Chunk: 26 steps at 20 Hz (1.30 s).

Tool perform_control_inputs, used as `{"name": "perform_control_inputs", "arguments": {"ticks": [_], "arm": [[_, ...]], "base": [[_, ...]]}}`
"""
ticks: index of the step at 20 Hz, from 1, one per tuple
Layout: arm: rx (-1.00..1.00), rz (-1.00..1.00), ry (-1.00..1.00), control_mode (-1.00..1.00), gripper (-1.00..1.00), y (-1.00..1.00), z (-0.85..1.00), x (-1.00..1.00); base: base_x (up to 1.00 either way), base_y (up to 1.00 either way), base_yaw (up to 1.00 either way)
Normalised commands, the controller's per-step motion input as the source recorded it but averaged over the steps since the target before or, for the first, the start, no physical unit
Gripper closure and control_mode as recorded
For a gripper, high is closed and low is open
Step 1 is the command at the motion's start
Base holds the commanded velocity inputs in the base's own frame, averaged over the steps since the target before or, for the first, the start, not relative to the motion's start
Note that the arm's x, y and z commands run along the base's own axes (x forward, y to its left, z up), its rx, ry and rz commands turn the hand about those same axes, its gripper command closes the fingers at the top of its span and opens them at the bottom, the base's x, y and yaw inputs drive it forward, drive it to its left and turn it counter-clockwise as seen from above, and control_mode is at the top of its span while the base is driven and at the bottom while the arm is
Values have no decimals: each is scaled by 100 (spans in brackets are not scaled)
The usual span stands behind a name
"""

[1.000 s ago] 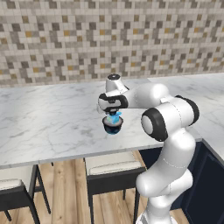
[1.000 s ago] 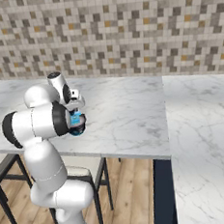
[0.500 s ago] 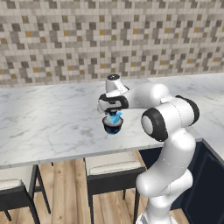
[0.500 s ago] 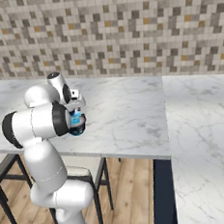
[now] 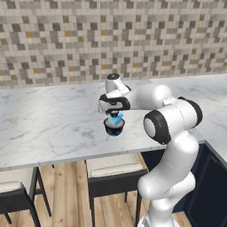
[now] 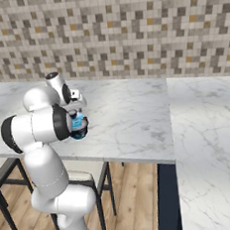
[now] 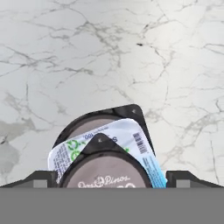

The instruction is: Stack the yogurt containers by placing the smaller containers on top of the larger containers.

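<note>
Pincer stands spread wide, one dark fingertip at the lower left of the hand view and the other at the lower right, both clear of the stack between them; nothing is gripped.

Stack of three sits on the marble bench, near its front edge. In the hand view, bottom centre: wide dark tub lowest, its pale grey-pink top partly showing; light-blue boxy container lying across it, white printed face up, turned at an angle; tiny dark cup on top, pale lid with lettering, closest to the camera.

Left base view: the stack shows just left of frame centre, the dark tub below and the light-blue container above it, directly beneath the pincer. Right base view: the blue container over the tub, left of centre, partly hidden by the arm.

Stools stand under the bench.
</note>
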Motion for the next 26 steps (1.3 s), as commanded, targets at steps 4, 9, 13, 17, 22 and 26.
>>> {"name": "perform_control_inputs", "arguments": {"ticks": [4,9,13,17,22,26], "arm": [[0,-5,-4,-100,-100,5,23,0],[-1,-9,-3,-100,-100,2,28,-8],[0,-6,0,-100,-100,0,30,-13],[1,-3,0,-100,-100,-13,28,-30],[3,0,-1,-100,-100,-23,24,-40],[4,0,-4,-100,-100,-29,21,-45]], "base": [[0,0,0],[0,0,0],[0,0,0],[0,0,0],[0,0,0],[0,0,0]]}}
